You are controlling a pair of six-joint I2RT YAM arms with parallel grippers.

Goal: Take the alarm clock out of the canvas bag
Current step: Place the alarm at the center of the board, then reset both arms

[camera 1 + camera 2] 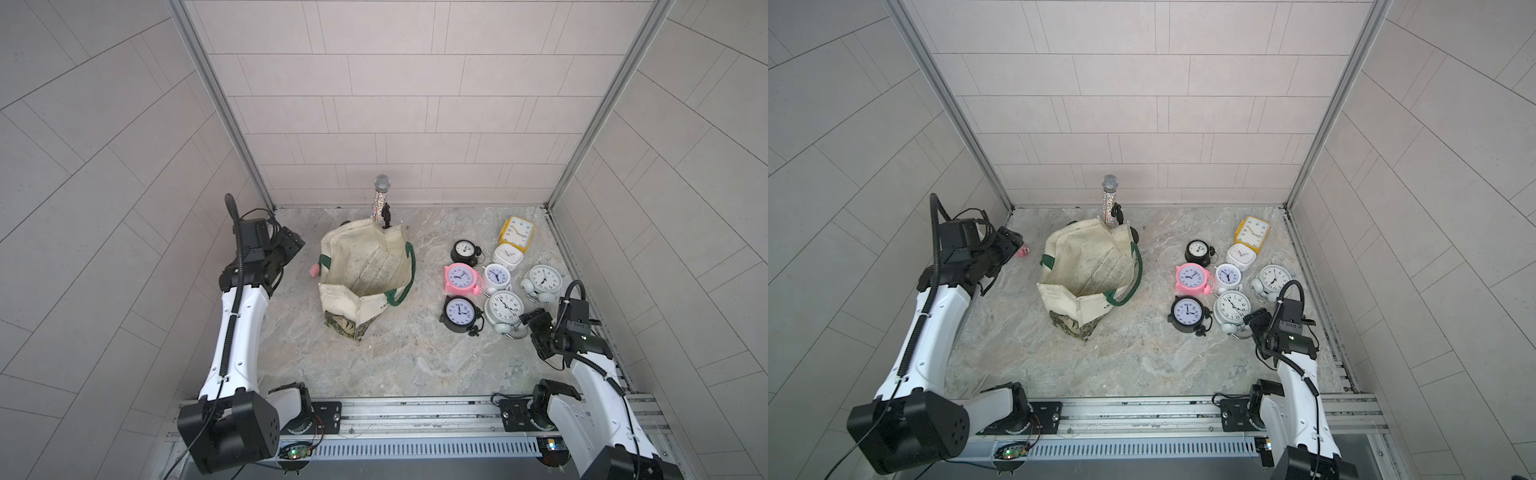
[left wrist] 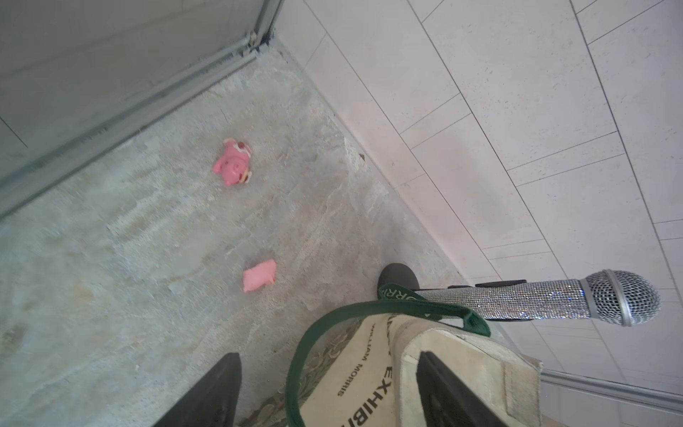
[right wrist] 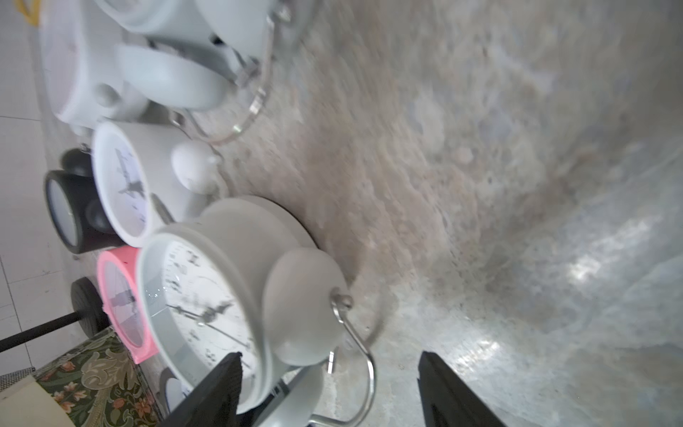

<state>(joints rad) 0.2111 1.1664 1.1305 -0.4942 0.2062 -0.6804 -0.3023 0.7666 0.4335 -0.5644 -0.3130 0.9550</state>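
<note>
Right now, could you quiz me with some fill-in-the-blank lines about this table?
Beside the canvas bag sit ____ alarm clocks.
The bag's handles are dark ____.
The square clock farthest back is ____.
Behind the bag stands a glittery ____.
Missing: eight, green, yellow, microphone.

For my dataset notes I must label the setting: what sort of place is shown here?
Most likely a robot test booth, not a home. Pale tiled walls in a metal frame enclose a stone-look table. Two robot arms are mounted on a rail at its front, and alarm clocks sit there like props.
</note>
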